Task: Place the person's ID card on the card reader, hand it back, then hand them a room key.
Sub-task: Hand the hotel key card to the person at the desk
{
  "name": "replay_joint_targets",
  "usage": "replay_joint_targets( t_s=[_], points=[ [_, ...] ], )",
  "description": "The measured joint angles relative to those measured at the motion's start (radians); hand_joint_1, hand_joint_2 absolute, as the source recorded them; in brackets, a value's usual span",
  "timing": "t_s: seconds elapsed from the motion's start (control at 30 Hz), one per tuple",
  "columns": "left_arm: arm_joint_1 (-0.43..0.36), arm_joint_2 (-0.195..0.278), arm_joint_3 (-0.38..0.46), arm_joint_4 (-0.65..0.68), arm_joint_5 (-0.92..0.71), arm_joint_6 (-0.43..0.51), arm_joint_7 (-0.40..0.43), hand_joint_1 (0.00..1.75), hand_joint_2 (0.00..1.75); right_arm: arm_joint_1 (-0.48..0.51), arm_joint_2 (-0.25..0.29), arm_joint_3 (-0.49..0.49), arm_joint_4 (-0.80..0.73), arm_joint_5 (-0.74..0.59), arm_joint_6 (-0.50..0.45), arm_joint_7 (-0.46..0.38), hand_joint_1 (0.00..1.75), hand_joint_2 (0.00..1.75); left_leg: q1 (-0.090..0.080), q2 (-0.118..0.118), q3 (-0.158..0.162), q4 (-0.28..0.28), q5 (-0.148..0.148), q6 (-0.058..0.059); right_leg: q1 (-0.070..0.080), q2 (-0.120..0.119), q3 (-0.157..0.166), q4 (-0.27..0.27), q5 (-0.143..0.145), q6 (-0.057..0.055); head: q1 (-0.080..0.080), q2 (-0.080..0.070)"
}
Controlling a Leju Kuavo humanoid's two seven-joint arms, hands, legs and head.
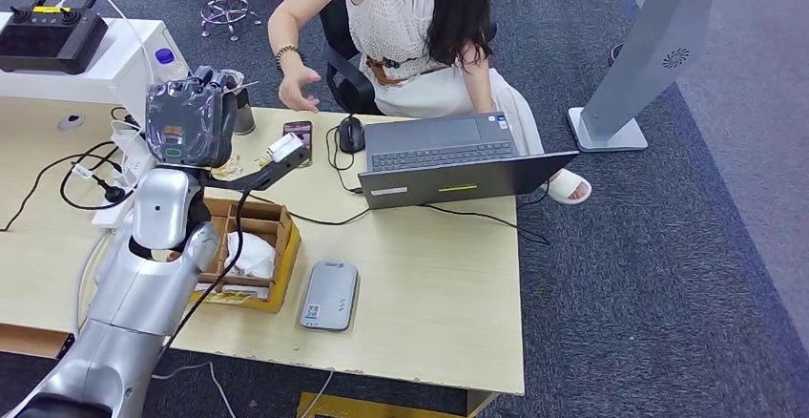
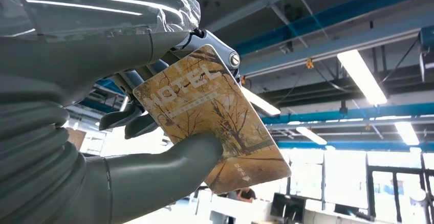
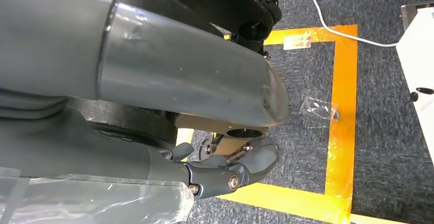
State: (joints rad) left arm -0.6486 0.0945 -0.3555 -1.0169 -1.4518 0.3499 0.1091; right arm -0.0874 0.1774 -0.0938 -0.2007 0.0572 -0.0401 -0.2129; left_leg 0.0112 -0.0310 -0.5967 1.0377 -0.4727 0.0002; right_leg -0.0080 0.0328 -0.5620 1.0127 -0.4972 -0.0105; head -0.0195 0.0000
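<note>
My left hand (image 1: pixel 191 120), wrapped in clear plastic, is raised over the desk's far side. It pinches a brown room key card (image 2: pixel 204 111) printed "HOTEL" between thumb and fingers. The person's open hand (image 1: pixel 300 89) reaches toward it from across the desk and is still apart from it. The grey card reader (image 1: pixel 329 294) lies flat near the desk's front edge with nothing on it. My right hand (image 3: pixel 230 155) hangs over the floor, its fingers loosely apart and holding nothing.
A cardboard box (image 1: pixel 250 246) with white items sits beside my left arm. A laptop (image 1: pixel 448 156), a mouse (image 1: pixel 351 134) and a phone (image 1: pixel 298 135) lie between me and the seated person. Cables and a power strip (image 1: pixel 114 189) occupy the left.
</note>
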Motion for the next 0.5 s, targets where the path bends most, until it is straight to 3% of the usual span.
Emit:
replay_joint_targets(
  t_s=[0.5],
  points=[
    [-0.036,-0.001,0.011,0.088,0.03,0.001,-0.007,1.75,1.75,0.0,0.0,0.0,0.0,-0.001,0.001,0.002,0.0,0.0,0.0,0.0,0.0,0.0,0.0,0.0,0.0,0.0,0.0,0.0,0.0,0.0,0.0,0.0]
  ],
)
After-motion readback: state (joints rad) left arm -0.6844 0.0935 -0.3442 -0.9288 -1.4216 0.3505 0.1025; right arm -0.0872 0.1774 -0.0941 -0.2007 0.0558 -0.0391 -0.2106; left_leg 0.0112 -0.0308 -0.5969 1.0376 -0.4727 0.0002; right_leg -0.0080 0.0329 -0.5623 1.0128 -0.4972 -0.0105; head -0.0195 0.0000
